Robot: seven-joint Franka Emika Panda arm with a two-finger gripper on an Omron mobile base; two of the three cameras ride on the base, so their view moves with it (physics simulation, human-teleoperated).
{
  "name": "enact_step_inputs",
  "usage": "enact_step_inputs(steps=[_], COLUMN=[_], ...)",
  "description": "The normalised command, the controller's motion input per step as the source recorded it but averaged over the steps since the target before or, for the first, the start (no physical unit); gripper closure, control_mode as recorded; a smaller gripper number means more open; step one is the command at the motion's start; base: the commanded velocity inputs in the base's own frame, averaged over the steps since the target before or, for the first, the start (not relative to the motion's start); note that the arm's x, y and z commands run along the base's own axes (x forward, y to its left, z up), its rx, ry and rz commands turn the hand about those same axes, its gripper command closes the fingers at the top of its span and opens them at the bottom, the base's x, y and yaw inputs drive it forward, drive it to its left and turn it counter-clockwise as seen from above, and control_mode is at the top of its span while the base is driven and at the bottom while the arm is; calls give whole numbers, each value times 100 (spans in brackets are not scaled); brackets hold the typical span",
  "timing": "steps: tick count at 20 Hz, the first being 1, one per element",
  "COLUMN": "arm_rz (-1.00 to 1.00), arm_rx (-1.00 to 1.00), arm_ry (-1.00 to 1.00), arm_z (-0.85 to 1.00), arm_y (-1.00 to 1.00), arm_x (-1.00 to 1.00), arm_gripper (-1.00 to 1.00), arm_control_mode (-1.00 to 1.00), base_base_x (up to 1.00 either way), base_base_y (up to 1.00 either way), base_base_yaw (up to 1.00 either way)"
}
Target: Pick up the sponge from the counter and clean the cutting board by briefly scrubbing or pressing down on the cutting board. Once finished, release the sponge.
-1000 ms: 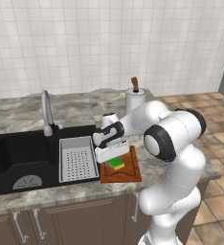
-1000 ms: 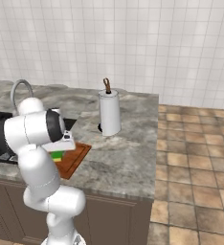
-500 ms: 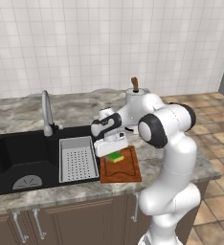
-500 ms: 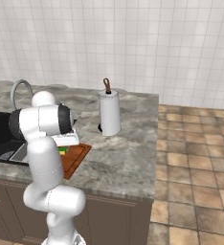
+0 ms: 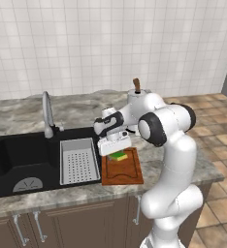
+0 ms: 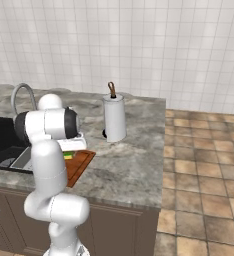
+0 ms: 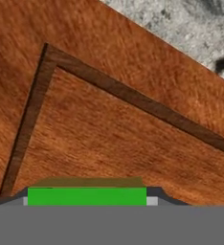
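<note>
We hold the sponge (image 5: pixel 118 156) low over the far end of the cutting board (image 5: pixel 122 170), green face up and flat, so that a push downward would press its yellow underside squarely onto the wood. The board lies on the counter (image 5: pixel 193 164), just beside the grey perforated sink tray (image 5: pixel 78 162), with the paper towel holder (image 6: pixel 114 118) well apart behind it. In the hand view the board's groove (image 7: pixel 133 98) runs close ahead of us, which suggests we are near its corner. Our gripper (image 5: pixel 115 147) is clamped on the sponge, its jaws set at the sponge's width. Whether the sponge touches the board, we cannot tell.
</note>
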Motion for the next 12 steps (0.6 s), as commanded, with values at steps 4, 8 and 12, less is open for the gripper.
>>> enact_step_inputs(steps=[4,8,12], arm_rz=[0,0,0], arm_rx=[0,0,0], arm_ry=[0,0,0], arm_z=[-27,-25,-28], arm_y=[-55,-61,-65], arm_x=[25,31,39], arm_gripper=[100,100,100], arm_control_mode=[-100,-100,-100], base_base_x=[0,0,0], base_base_y=[0,0,0], base_base_yaw=[0,0,0])
